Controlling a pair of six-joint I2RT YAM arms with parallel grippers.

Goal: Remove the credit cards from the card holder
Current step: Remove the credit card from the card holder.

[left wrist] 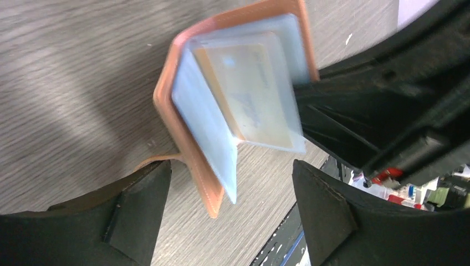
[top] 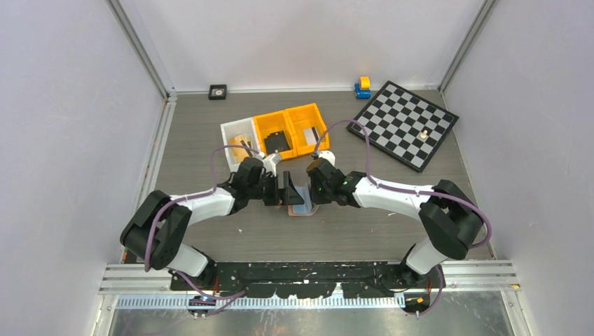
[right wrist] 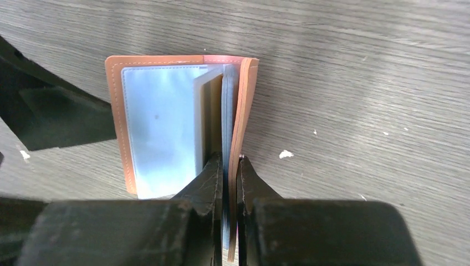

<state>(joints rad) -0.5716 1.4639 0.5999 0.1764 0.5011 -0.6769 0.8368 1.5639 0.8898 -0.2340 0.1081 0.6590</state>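
Leather-look card holder (right wrist: 166,122), glossy clear plastic pockets (left wrist: 205,122); matt woodgrain table (right wrist: 360,83).

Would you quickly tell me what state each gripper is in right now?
Left gripper: open, holding nothing.
Right gripper: closed on the card holder, pinching its edge.

Open tan-pink card holder (right wrist: 119,111) on the grey wood-grain desk (right wrist: 360,83), a card tucked inside.
One cover lies flat with its lining up, showing a glossy clear pocket framed by pale stitching. The other cover stands nearly upright at the spine, and loose clear sleeves fan out between the two. A pale yellowish credit card (left wrist: 249,94) sits inside one raised sleeve; whether more cards lie behind it cannot be told.
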